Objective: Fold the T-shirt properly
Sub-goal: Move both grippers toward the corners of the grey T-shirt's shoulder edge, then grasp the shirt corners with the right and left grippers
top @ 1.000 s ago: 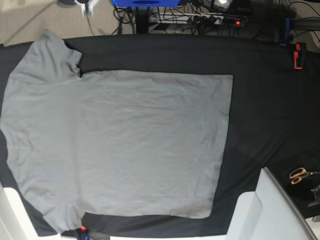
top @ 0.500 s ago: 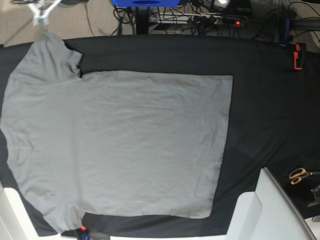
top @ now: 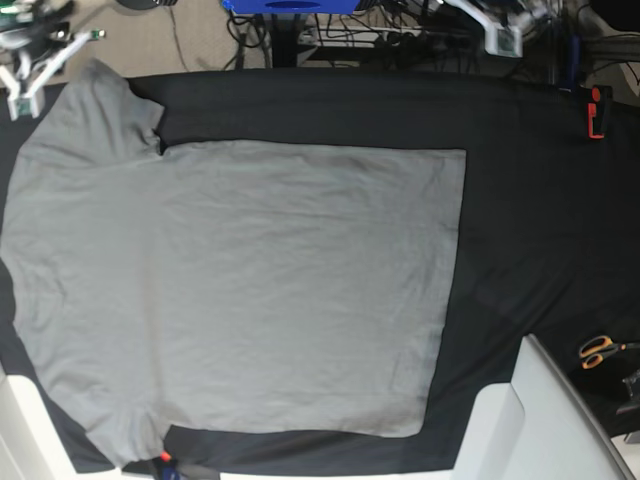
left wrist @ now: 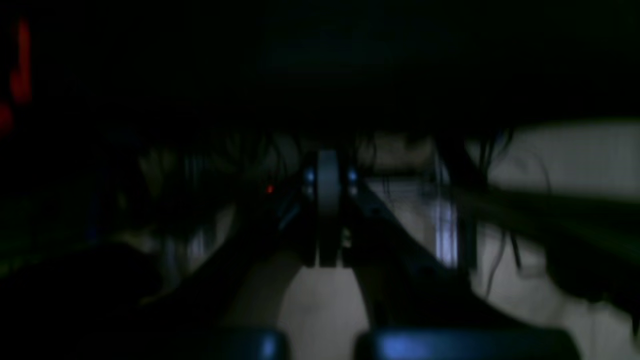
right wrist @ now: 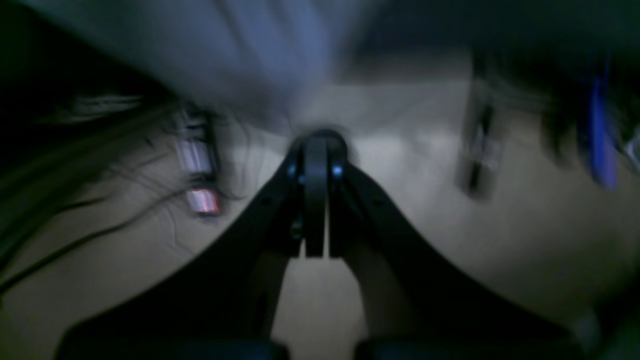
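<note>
The grey T-shirt lies spread flat on the black table cloth, with its collar end to the left, its hem to the right and one sleeve at the upper left. My right gripper hangs just beyond that sleeve at the table's far left corner. In its wrist view the right gripper is shut on nothing, above the floor. My left gripper is at the far edge, right of centre. The dark left wrist view shows the left gripper shut and empty.
Orange-handled scissors lie at the right edge, beside a white block at the near right. A red clamp sits at the far right. Cables and a power strip run behind the table, next to a blue object.
The left arm has come into the base view along the top edge. The right one moved left and down toward the sleeve corner. The T-shirt has not moved.
</note>
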`<state>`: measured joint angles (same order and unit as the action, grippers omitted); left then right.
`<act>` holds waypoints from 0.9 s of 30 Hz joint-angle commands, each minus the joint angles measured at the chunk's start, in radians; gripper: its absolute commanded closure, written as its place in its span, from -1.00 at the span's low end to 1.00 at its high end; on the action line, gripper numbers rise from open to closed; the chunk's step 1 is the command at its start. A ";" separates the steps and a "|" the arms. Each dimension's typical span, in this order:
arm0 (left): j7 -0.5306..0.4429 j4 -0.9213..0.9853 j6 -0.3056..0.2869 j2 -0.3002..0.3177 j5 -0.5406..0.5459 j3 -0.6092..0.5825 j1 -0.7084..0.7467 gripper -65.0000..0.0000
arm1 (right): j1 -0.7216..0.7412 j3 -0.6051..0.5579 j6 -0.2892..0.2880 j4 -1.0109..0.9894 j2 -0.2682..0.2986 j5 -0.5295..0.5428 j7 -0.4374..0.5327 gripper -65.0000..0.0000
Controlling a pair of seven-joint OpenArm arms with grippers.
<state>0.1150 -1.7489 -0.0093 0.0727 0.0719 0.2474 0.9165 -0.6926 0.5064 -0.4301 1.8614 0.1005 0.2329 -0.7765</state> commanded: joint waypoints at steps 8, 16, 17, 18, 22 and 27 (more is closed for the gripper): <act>0.332 -0.104 0.013 0.141 0.306 0.132 -0.122 0.83 | 0.166 0.354 -0.268 0.005 -0.048 0.267 -0.191 0.64; 0.389 -0.101 -0.183 0.223 0.405 0.203 -0.257 0.78 | 0.333 0.432 -0.268 -0.133 -0.068 0.279 -0.255 -0.64; 0.389 -0.101 -0.228 0.223 0.405 0.212 -0.268 0.78 | 0.351 0.429 -0.268 -0.170 -0.068 0.279 -0.255 -0.63; 0.389 -0.101 -0.261 0.221 0.405 0.214 -0.276 0.78 | 0.368 0.429 -0.268 -0.200 -0.068 0.279 -0.257 -0.61; 0.387 -0.101 -0.341 0.221 0.403 0.215 -0.290 0.78 | 0.422 0.436 -0.268 -0.317 -0.071 0.279 -0.280 -0.56; 0.387 -0.101 -0.347 0.221 0.403 0.215 -0.290 0.78 | 0.439 0.438 -0.268 -0.400 -0.068 0.279 -0.249 -0.56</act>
<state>0.5209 -1.8343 -0.3542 0.2832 0.4683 0.4549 0.6228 -0.2604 0.9367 -0.6930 1.4437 0.0158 0.4908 -1.0496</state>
